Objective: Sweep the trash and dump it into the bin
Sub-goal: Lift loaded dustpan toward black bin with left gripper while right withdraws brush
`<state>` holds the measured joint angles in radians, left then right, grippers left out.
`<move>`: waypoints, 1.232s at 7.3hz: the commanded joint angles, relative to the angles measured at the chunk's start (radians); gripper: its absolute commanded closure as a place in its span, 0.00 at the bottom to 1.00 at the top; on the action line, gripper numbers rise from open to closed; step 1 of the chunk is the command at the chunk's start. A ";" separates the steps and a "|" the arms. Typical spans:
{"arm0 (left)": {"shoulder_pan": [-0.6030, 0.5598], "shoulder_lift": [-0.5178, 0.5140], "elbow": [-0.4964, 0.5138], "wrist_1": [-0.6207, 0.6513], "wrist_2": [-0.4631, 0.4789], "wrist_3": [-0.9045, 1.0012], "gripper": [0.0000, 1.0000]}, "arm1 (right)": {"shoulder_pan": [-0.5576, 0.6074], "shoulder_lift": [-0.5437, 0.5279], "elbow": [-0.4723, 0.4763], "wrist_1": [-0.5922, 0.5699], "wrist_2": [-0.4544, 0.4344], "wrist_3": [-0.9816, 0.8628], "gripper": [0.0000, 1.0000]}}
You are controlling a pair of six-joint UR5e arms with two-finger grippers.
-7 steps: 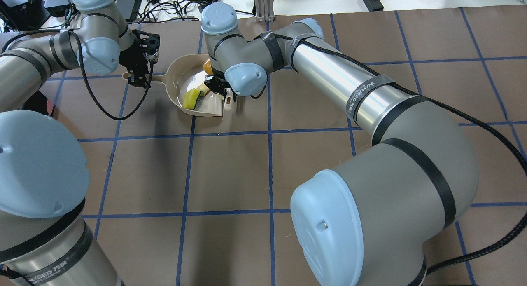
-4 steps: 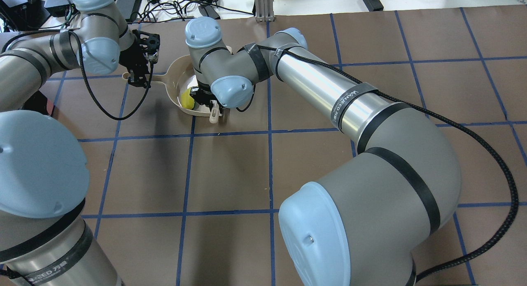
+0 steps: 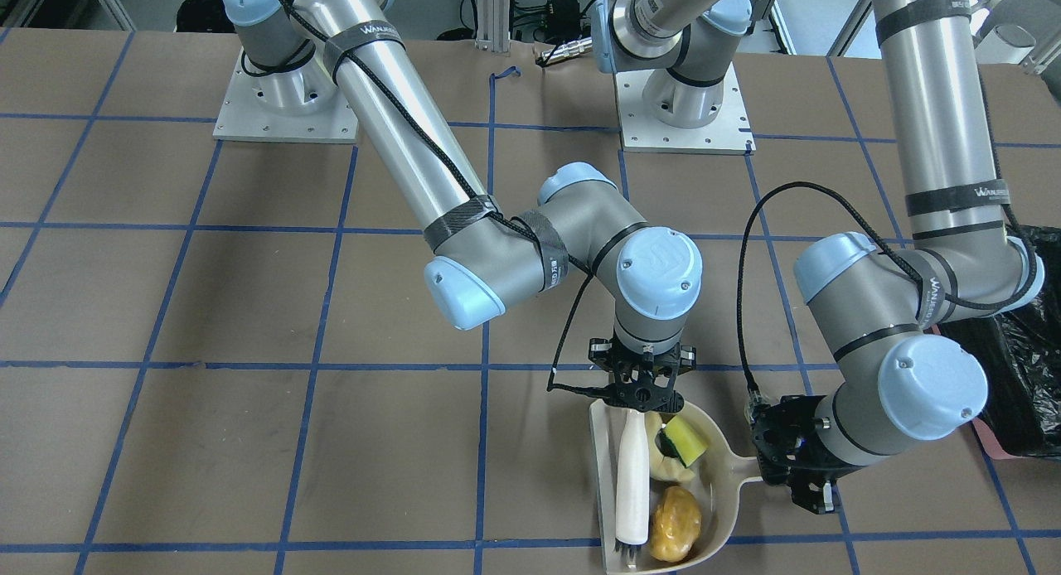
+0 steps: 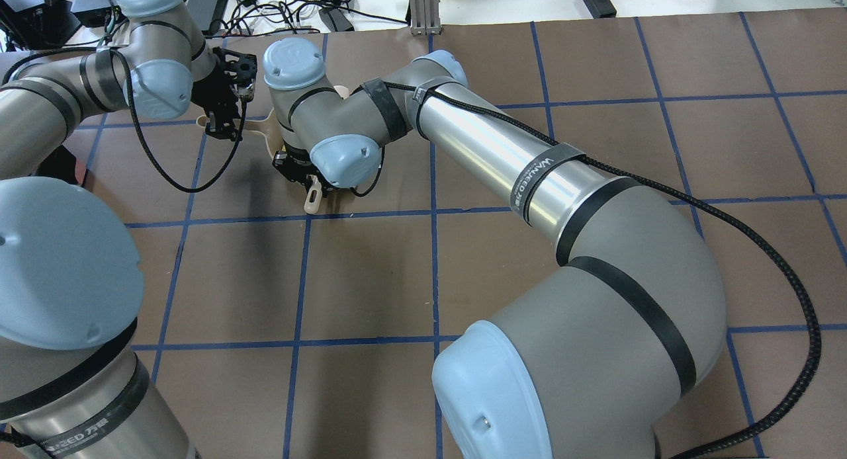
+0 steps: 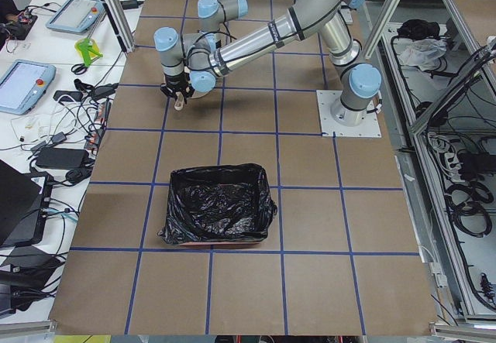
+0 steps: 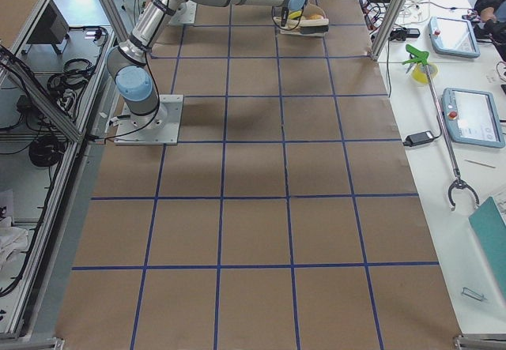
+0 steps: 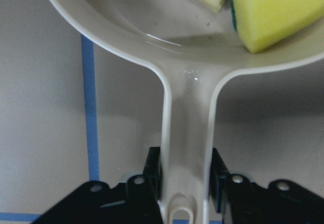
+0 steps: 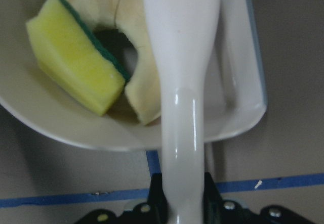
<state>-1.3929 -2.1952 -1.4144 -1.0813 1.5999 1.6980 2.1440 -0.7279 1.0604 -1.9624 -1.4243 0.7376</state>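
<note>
A beige dustpan lies on the table with all three trash pieces in it: a golden-brown potato, a pale cream slice and a yellow wedge with a green back. My left gripper is shut on the dustpan's handle. My right gripper is shut on a white brush that lies inside the pan beside the pieces. The wedge and the slice sit close to the brush handle. The pink bin with its black bag stands apart on my left.
The bin's black bag also shows at the right edge of the front-facing view. In the overhead view my right wrist covers the pan. Cables and devices lie beyond the table's far edge. Blue tape lines grid the brown table.
My right arm has moved left across the dustpan with the brush, and its wrist now covers the pan and the pieces in the overhead view. My left gripper has stayed on the handle.
</note>
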 commanded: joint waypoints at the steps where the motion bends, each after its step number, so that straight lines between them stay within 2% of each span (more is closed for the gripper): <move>1: 0.000 0.000 0.000 0.000 0.000 0.000 1.00 | -0.021 -0.065 -0.002 0.094 -0.007 -0.042 1.00; 3: 0.002 0.002 -0.001 0.000 0.000 0.002 1.00 | -0.074 -0.117 0.000 0.169 -0.010 -0.061 1.00; 5: 0.041 0.005 -0.001 -0.002 -0.024 0.003 1.00 | -0.160 -0.194 0.024 0.302 -0.070 -0.151 1.00; 6: 0.078 0.005 -0.006 -0.003 -0.061 0.003 1.00 | -0.212 -0.244 0.068 0.345 -0.089 -0.191 1.00; 7: 0.113 0.020 0.006 -0.041 -0.076 0.012 1.00 | -0.283 -0.304 0.157 0.350 -0.149 -0.305 1.00; 9: 0.172 0.055 0.011 -0.072 -0.115 0.081 1.00 | -0.448 -0.456 0.374 0.292 -0.160 -0.536 1.00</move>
<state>-1.2602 -2.1621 -1.4083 -1.1370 1.5074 1.7297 1.7998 -1.0902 1.3036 -1.6389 -1.5709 0.3365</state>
